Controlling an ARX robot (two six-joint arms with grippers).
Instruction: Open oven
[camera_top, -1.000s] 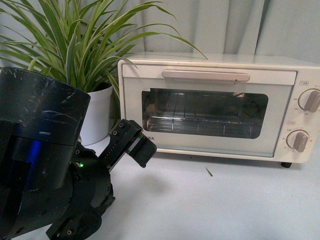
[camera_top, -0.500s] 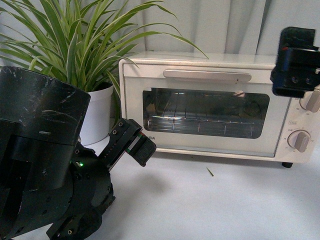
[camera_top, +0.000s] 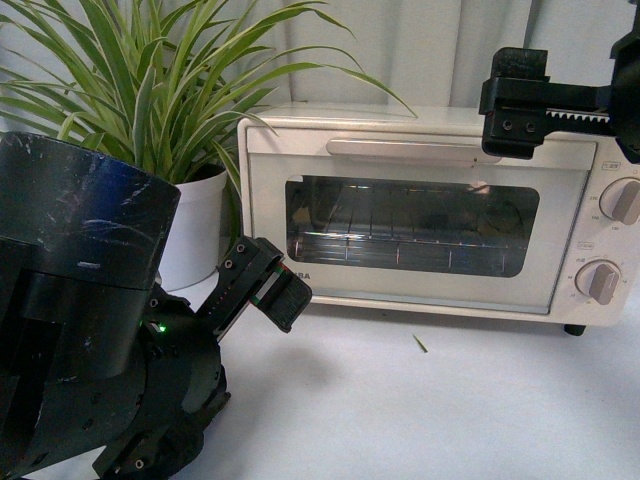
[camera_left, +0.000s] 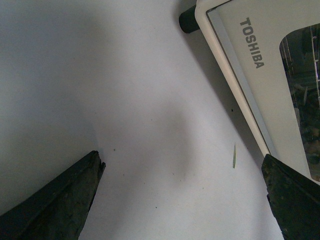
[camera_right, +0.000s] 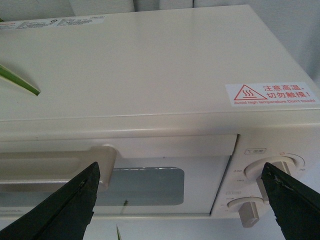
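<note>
Oven (camera_top: 420, 215) at back of white table (camera_top: 400, 400), just beside potted plant (camera_top: 150, 90); door shut, pale bar handle (camera_top: 412, 150) running along door's top edge, nothing on it yet. Right gripper (camera_right: 177, 205) hangs above and in front of oven's upper right part, jaws spread wide, nothing between them; wrist view shows one finger over handle's right end, the other toward upper knob (camera_top: 620, 200). Left gripper (camera_left: 172, 197) low over table by oven's lower left corner, jaws likewise wide apart and empty. Judged stage: approach, no contact, task not begun. Risks as I read them: gripper sits toward handle's end rather than its middle, so a grab there could slip off the bar or pull the door unevenly; the outer finger could catch the knob on descent and turn it; oven looks light and table smooth, so a pull outward rather than down along the hinge arc might drag the whole box forward or tip it, since left arm is not bracing it.
</note>
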